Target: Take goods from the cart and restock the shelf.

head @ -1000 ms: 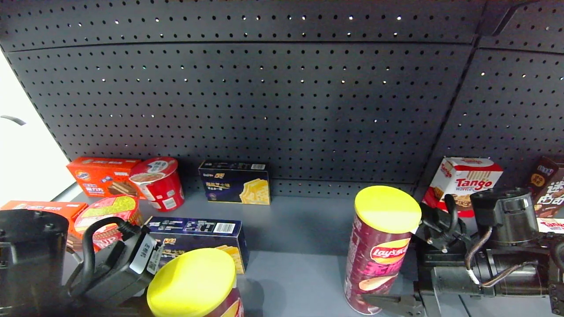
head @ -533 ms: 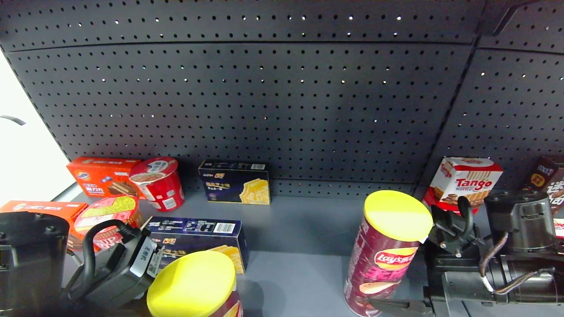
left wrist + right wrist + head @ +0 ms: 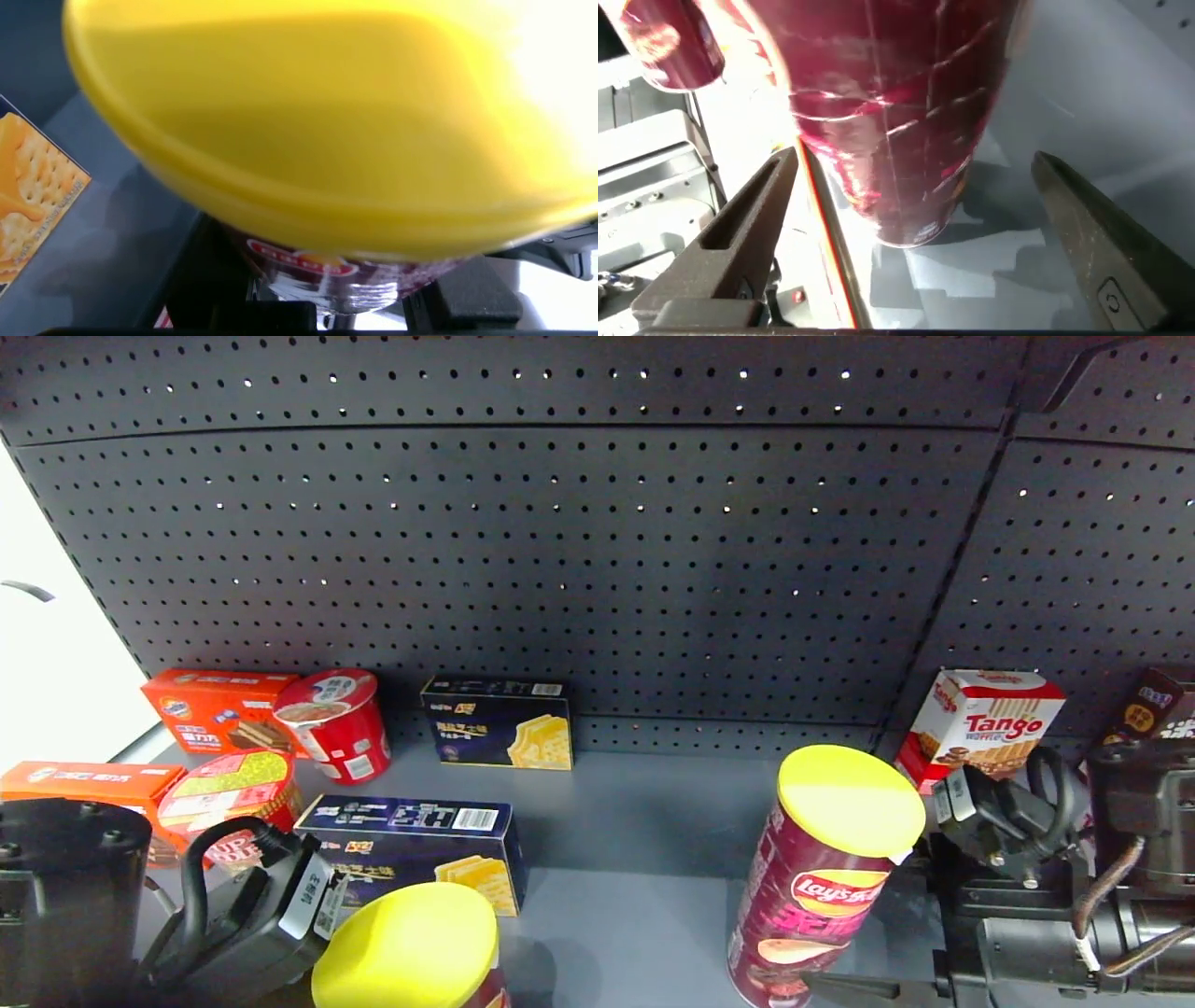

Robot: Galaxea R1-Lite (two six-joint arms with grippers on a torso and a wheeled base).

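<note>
Tip-over risk for the tall maroon cardboard crisp can with yellow plastic lid (image 3: 822, 887).
Unheld and upright near the grey metal shelf's (image 3: 635, 821) front edge, between the right gripper's (image 3: 915, 161) parted fingers; easily clipped on withdrawal. Clamped in the left gripper (image 3: 341, 303): a second yellow-lidded can (image 3: 406, 943).

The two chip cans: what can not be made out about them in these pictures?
Left can: body cut off by the head view's lower edge; in the left wrist view its yellow lid covers most of it.
Right can: base cut off by the head view's lower edge; right wrist view leaves unclear whether it touches the shelf.
</note>
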